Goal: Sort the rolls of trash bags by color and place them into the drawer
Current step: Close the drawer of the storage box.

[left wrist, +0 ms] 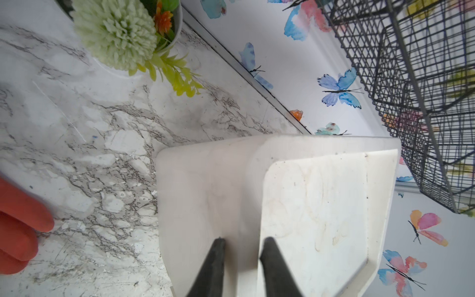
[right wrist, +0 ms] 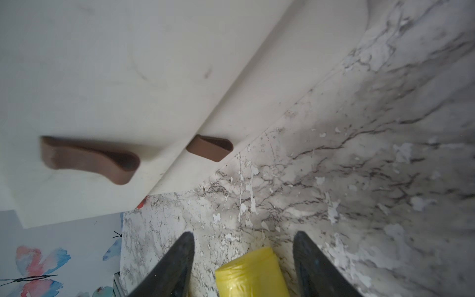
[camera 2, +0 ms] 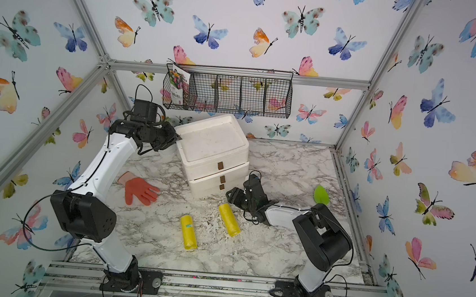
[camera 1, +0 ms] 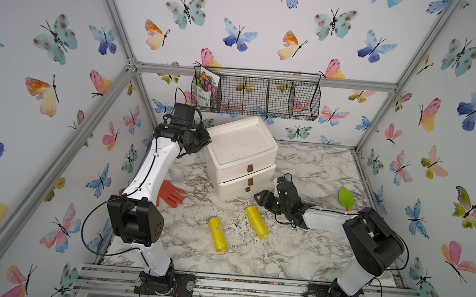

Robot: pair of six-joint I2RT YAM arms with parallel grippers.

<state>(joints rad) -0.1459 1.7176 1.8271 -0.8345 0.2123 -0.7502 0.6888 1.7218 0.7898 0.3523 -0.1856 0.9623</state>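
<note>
A white foam chest of drawers (camera 1: 242, 155) stands on the marble-patterned counter (camera 1: 295, 248), towards its back edge. Above and behind the chest, a black wire basket (camera 1: 264, 97) hangs on the wall, with a printed seed packet (camera 1: 206, 89) in its left compartment. Left of the chest lies an orange rubber glove (camera 1: 172, 194). Also on its left, by the back wall, stands a white pot of artificial flowers (left wrist: 115, 33). Before the chest lie two yellow plastic rolls of trash bags, apart from each other: the nearer roll (camera 1: 257, 222) and, further forward and leftwards, the farther roll (camera 1: 218, 234). Right of the chest, well apart, lies a green-bladed trowel (camera 1: 346, 197). The left hand (left wrist: 244, 240) is at the chest's upper left corner. The right hand (right wrist: 243, 236) is just before the lowest drawer, over the nearer roll's end.
</note>
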